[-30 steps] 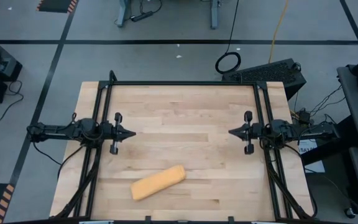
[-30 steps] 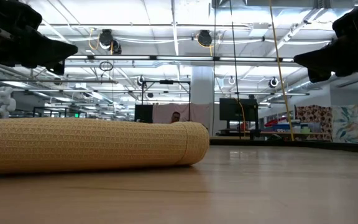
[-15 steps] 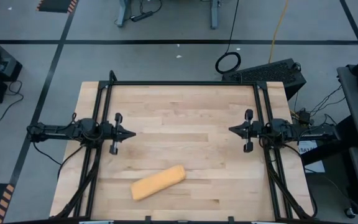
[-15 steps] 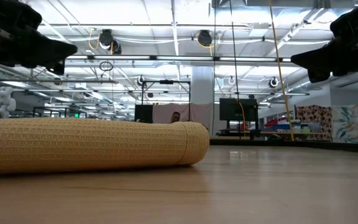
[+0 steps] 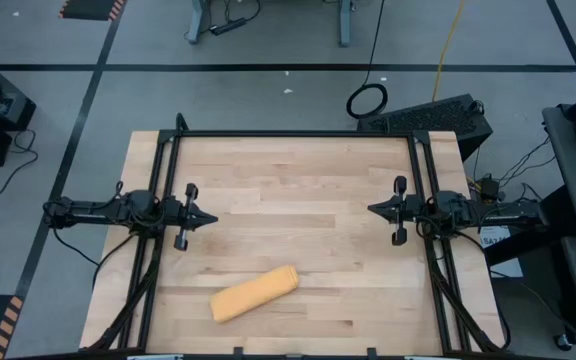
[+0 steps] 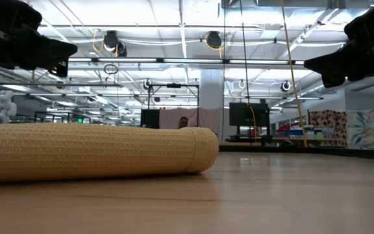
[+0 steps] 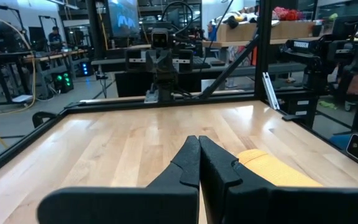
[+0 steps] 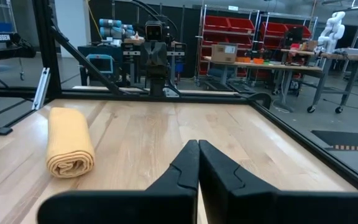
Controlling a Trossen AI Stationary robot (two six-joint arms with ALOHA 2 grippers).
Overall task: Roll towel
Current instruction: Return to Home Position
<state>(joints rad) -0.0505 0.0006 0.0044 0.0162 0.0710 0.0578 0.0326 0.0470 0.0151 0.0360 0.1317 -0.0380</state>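
Observation:
The mustard-yellow towel (image 5: pixel 255 293) lies rolled into a log on the wooden table (image 5: pixel 298 170), near its front edge, slanting from near left to far right. It fills the left of the low view (image 6: pixel 96 151), and its spiral end faces the right wrist camera (image 8: pixel 71 149); the left wrist view shows part of the towel (image 7: pixel 272 169). My left gripper (image 5: pixel 211 215) hovers shut at the table's left side, pointing level toward the middle. My right gripper (image 5: pixel 372 210) hovers shut at the right side, facing it. Neither touches the towel.
A black frame (image 5: pixel 298 133) runs along the table's far edge and both sides. Bare wood lies between the two grippers and behind the towel. A black case (image 5: pixel 438 118) sits on the floor beyond the far right corner.

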